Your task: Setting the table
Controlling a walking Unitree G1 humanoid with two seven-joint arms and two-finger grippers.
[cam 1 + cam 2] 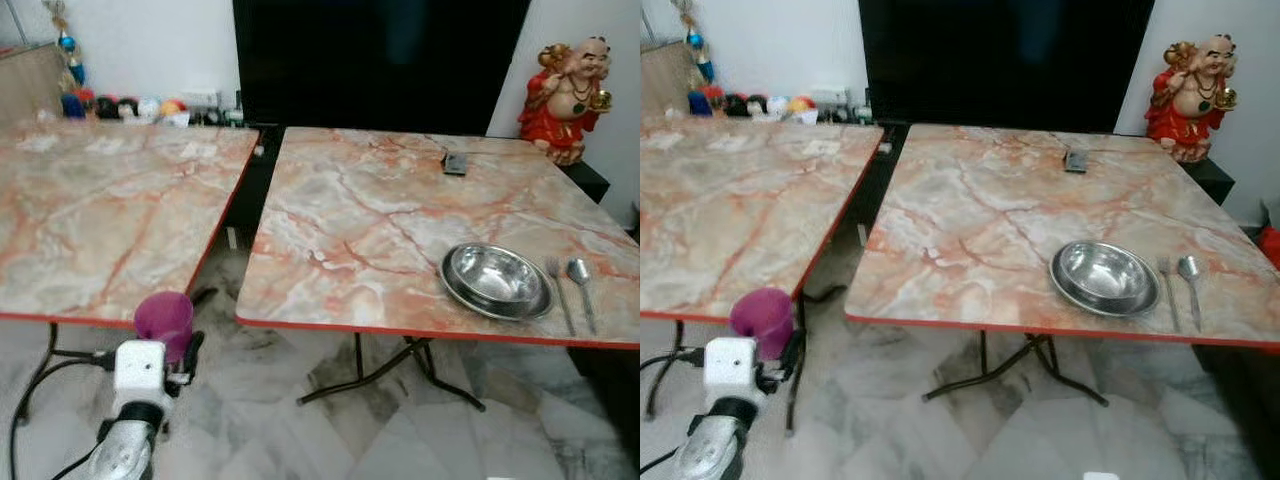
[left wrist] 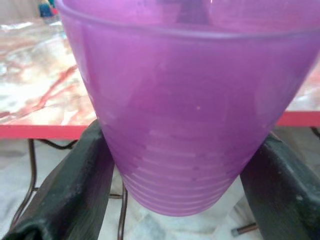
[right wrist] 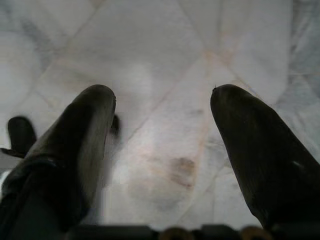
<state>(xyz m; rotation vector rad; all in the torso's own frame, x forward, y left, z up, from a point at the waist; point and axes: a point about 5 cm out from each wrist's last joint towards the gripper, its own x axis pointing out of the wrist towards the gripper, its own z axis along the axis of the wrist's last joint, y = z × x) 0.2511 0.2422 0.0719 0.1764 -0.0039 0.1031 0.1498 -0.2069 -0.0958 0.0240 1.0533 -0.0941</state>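
A purple plastic cup is held upright in my left gripper, low in front of the left table's red edge. Up close, the cup sits between both black fingers, which are shut on it. On the right table a steel bowl on a steel plate stands near the front edge, with a fork and a spoon laid just to its right. My right gripper hangs open over the marble floor, holding nothing.
Two marble-pattern folding tables stand side by side with a narrow gap between them. A small dark device lies at the right table's far side. A red figurine stands at the back right, a dark screen behind.
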